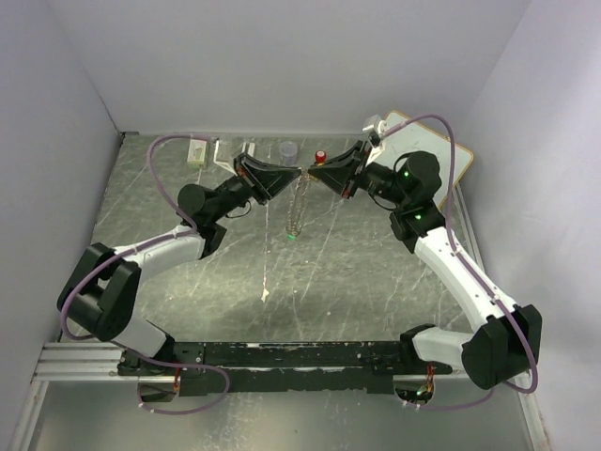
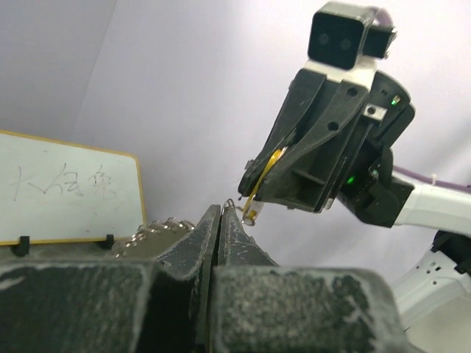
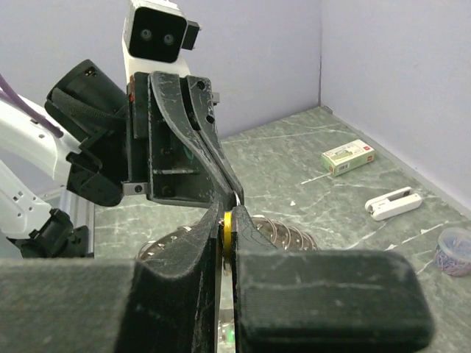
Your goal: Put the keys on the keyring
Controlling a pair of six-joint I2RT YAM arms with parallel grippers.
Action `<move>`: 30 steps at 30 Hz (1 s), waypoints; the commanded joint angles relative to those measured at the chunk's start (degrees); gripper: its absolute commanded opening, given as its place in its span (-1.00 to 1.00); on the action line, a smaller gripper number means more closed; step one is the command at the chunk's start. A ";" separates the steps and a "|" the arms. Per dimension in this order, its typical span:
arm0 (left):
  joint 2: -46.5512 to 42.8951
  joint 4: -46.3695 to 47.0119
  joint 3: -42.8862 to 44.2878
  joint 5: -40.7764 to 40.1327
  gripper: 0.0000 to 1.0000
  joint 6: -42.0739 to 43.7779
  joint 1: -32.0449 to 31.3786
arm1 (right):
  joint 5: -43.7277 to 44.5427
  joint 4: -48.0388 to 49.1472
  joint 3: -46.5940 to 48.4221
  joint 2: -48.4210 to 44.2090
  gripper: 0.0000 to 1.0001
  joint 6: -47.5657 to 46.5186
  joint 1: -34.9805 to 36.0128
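Right gripper (image 3: 227,215) pinched the tiny yellow key (image 3: 229,229), likely slippery, by its flat sides; left gripper (image 2: 219,215) pinched the thin keyring (image 3: 283,235).

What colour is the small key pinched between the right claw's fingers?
The key is yellow-orange, clearest in the right wrist view.

We find only faint handwritten strokes on the whiteboard (image 2: 66,187), too pale for us to read, and print on the small green-and-white box (image 3: 348,157), too small to make out.
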 commanded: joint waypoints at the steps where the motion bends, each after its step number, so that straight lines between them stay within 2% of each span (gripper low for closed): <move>1: 0.99 13.89 -1.18 -7.41 -0.86 -7.02 2.02 | 0.88 2.87 -1.48 -1.42 -1.00 1.95 -0.48; 8: 7.12 24.38 -1.19 -8.69 -0.87 -13.91 1.98 | 0.42 8.59 -3.58 0.36 -1.00 5.53 -0.54; 16: 6.55 21.54 -3.18 -7.63 -0.86 -10.82 1.96 | 2.46 6.61 -0.85 0.09 -1.00 3.75 -0.57; 17: 6.40 21.33 -3.71 -7.17 -0.68 -10.47 2.02 | 2.48 6.10 0.05 0.16 -1.00 3.47 -0.61; 18: 6.28 21.62 -4.75 -7.45 -0.39 -10.38 2.06 | 2.55 5.68 0.69 0.13 -1.00 3.32 -0.71; 19: 6.12 22.38 -5.95 -7.91 0.26 -10.42 2.25 | 2.50 5.46 1.17 0.25 -1.00 3.16 -0.74; 20: 5.95 23.00 -7.05 -8.27 0.73 -10.39 2.51 | 2.48 5.09 1.72 0.33 -1.00 2.93 -0.82; 21: 5.70 23.33 -7.74 -8.19 0.88 -10.19 2.88 | 2.50 4.79 2.17 0.42 -1.00 2.77 -0.84; 25: 3.35 20.18 -8.48 -6.78 0.93 -7.28 3.72 | 2.27 3.88 3.23 0.53 -1.00 2.10 -0.94; 30: -1.44 7.14 -5.25 -4.08 1.00 4.59 3.82 | 0.75 3.25 3.82 0.28 -1.00 1.53 -1.09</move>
